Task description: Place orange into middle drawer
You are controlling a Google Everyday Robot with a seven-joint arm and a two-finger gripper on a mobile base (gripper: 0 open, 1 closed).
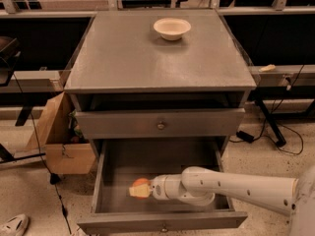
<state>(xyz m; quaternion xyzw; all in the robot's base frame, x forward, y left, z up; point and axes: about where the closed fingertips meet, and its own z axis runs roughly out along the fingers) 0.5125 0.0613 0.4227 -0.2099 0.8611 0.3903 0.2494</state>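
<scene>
The middle drawer (123, 163) is pulled out wide open at the bottom of the grey cabinet, and its plain grey inside shows. My white arm reaches into it from the right. My gripper (139, 191) is inside the drawer near its left front, opening around the orange (141, 183). The orange shows as a small round orange shape between the pale fingertips, just above the drawer floor. Whether it touches the floor I cannot tell.
A cream-white bowl (172, 28) stands at the back of the cabinet top (147, 63). Another grey drawer front with a brass-coloured knob (161, 125) is closed above the open drawer. A cardboard box (61, 141) stands left of the cabinet. Cables lie on the floor at right.
</scene>
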